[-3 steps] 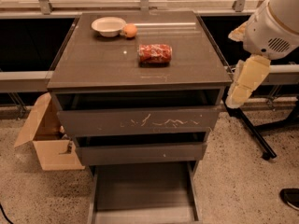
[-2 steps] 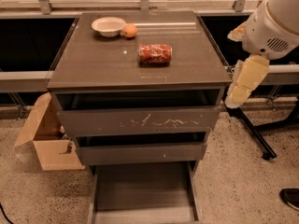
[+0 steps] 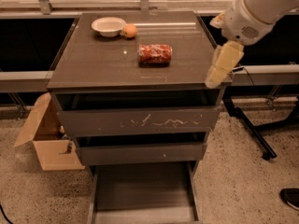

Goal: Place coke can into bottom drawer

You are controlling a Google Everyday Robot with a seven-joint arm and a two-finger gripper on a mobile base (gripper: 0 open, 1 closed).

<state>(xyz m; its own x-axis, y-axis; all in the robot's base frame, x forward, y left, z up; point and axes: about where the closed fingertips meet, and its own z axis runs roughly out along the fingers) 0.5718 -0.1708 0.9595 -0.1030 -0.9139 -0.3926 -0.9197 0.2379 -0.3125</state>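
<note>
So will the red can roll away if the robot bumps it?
Probably: the coke can lies on its side on the flat cabinet top, so a nudge could roll it. It looks small, so it is likely light, and its round wall may slip. The gripper hangs at the top's edge, apart from the can.

Cabinet top (image 3: 93, 64) bears coke can (image 3: 155, 53), on its side, near centre; white bowl (image 3: 108, 26) at 11 o'clock; orange (image 3: 130, 30) just beside bowl; gripper (image 3: 214, 78) at 4 o'clock corner.

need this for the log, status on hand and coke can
Hand at right edge of cabinet, off the can. Coke can on its side on top. Bottom drawer open. Bowl and orange behind, apart.
</note>
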